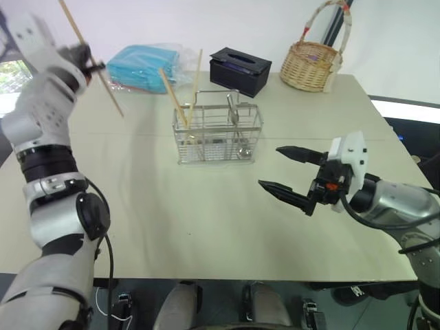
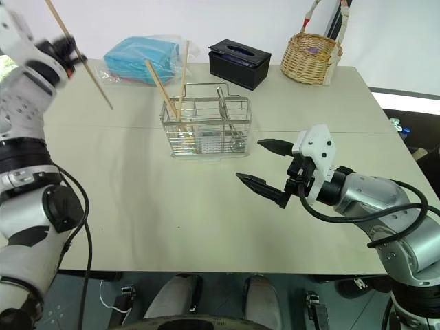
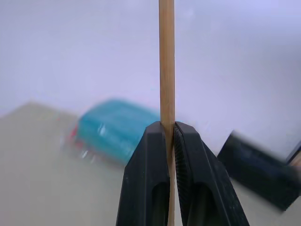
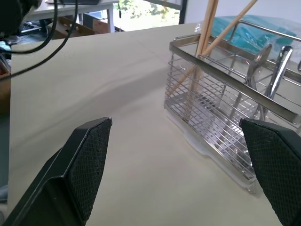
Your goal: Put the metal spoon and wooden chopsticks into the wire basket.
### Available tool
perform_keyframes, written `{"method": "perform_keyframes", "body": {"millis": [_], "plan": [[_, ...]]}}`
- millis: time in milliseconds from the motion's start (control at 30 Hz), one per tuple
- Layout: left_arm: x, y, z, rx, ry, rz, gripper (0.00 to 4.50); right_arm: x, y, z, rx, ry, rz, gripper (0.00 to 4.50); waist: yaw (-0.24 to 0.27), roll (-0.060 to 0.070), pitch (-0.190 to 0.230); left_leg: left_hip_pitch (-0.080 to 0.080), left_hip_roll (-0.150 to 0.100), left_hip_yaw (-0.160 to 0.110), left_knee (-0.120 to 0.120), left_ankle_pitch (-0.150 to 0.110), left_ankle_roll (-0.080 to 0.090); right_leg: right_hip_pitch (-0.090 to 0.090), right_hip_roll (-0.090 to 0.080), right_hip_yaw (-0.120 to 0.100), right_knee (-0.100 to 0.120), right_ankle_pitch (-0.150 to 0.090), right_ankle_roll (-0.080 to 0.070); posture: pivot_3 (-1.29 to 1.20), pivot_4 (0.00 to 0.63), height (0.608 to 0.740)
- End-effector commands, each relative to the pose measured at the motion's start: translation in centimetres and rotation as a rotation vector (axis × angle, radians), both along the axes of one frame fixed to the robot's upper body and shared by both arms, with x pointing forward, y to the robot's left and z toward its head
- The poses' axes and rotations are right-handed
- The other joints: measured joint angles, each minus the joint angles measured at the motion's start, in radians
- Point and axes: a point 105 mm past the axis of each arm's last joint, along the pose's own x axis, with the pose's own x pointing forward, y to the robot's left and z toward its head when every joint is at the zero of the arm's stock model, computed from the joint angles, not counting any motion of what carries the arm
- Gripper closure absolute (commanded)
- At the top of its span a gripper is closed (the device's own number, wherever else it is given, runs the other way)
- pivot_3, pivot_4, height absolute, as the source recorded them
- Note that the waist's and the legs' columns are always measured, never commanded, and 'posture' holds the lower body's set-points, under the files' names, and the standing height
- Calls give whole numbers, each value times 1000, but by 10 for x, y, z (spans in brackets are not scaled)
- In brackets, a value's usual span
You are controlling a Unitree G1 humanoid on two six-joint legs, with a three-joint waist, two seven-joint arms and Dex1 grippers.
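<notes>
My left gripper point(image 1: 88, 60) is clamped on one wooden chopstick point(image 1: 91, 58), held high left of the wire basket point(image 1: 217, 133), slanting steeply with its top cut off. Two chopsticks point(image 1: 172, 95) lean inside the basket. My right gripper point(image 1: 285, 172) hangs spread apart.

Silver-white arms, black joints, black cables; black fingers point(image 4: 84, 165) with mesh-textured pads.

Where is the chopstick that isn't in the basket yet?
The chopstick is pinched in the left fingers, raised at the table's left side, left of the wire basket.
</notes>
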Motion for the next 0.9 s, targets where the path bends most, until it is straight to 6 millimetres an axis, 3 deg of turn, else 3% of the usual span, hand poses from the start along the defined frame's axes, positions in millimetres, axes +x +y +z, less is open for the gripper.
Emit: {"method": "perform_keyframes", "body": {"millis": [33, 167, 233, 333, 533, 900], "plan": [[-25, -34, 66, -81, -246, -202, 4468, -3, 2, 11, 11, -42, 11, 0, -1, 0, 0, 0, 0, 0, 0, 0, 0, 0, 0, -1, 0, 0, 0, 0, 150, 661], [-26, -77, 71, -9, -269, -314, 4468, -3, 2, 10, 13, -43, 3, 0, -6, 4, -1, 3, 0, 1, 0, 0, 0, 3, 0, 0, 0, 0, 0, 0, 150, 661], [-25, -111, 55, 114, -252, -381, 4468, -4, 1, 10, 16, -45, -13, 0, -8, 3, -1, 4, 0, 1, -1, 0, 0, 3, 1, 0, 1, 0, 0, 0, 150, 661], [-24, -136, 34, 222, -232, -426, 4468, -5, -1, 10, 19, -47, -32, 0, -6, 4, -1, 4, 1, 1, 0, 0, 0, 3, 2, 0, 2, 0, 0, 0, 150, 661], [-22, -155, -9, 386, -181, -438, 4468, -9, -5, 8, 22, -43, -67, 0, -19, 4, -1, 3, 1, 2, -1, 0, 0, 1, 1, 1, 1, 0, 0, 0, 150, 661], [-25, -165, -55, 495, -120, -437, 4468, -6, -8, 9, 20, -42, -89, 0, -22, 4, -1, 3, 1, 1, -1, 0, 1, 2, 1, 2, 1, 0, 0, 0, 150, 661]]}}
